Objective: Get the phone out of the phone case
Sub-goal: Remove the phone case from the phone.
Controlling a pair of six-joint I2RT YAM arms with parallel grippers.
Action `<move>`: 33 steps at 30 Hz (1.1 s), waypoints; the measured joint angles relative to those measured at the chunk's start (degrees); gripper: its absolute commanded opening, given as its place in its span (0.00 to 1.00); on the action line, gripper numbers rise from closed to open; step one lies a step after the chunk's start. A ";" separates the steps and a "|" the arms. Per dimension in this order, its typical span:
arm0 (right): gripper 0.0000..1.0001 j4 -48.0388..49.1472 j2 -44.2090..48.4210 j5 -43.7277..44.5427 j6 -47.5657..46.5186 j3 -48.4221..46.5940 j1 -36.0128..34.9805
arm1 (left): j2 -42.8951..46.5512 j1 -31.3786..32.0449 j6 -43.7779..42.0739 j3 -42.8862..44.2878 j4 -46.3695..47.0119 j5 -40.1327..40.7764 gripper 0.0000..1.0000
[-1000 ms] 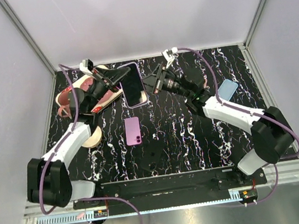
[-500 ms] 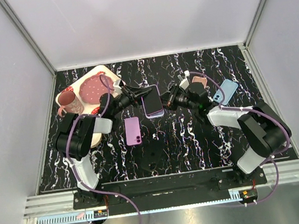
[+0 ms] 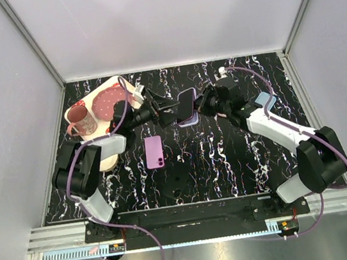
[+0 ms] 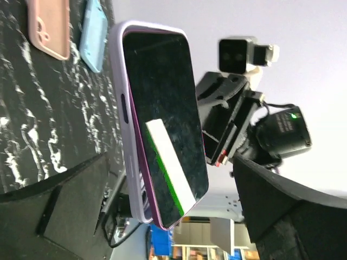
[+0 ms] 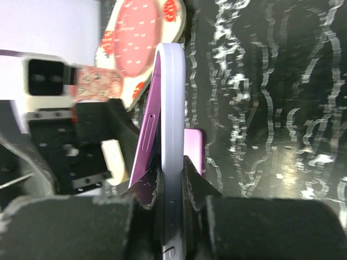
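Observation:
A dark-screened phone (image 4: 162, 108) with a purple rim sits in a lavender phone case (image 4: 122, 81). Its lower corner has peeled out of the case. In the top view the pair (image 3: 186, 104) stands tilted on edge above the table, between the two arms. My right gripper (image 5: 173, 173) is shut on the case's edge (image 5: 173, 108), and the purple phone edge (image 5: 145, 135) leans away from the case on the left. My left gripper (image 4: 169, 162) is open, one finger on either side of the phone and neither touching it.
A second purple phone (image 3: 154, 152) lies flat on the black marbled table (image 3: 229, 161). A pink case (image 4: 49, 27) and a blue case (image 4: 95, 38) lie beyond the right arm. At the back left a cream tray (image 3: 115, 82) carries a red-patterned plate (image 3: 106, 102) and a mug (image 3: 81, 119).
The left jaws have sprung open off the phone. The right gripper has closed on the case and tipped it up on edge, towards the right, with the phone's corner now out of it.

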State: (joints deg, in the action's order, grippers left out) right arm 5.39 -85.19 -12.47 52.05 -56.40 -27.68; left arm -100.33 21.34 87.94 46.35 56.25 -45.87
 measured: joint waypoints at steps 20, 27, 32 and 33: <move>0.00 -33.83 -9.53 15.87 -16.20 -13.77 0.00 | 5.62 12.79 -52.72 17.86 -69.09 14.97 0.97; 0.00 -35.28 -11.67 15.37 -15.91 -15.50 0.00 | 6.03 16.98 -55.06 17.90 -70.16 24.06 0.98; 0.00 -35.32 -12.20 14.73 -15.54 -17.51 0.00 | 7.08 22.62 -56.61 18.14 -70.29 33.99 0.95; 0.00 -35.32 -12.44 14.73 -15.54 -18.03 0.00 | 7.30 23.58 -56.87 18.23 -70.07 35.82 0.94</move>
State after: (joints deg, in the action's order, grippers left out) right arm -29.93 -97.62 2.26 36.51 -74.43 -27.68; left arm -93.03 44.93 31.07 64.58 -13.82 -10.04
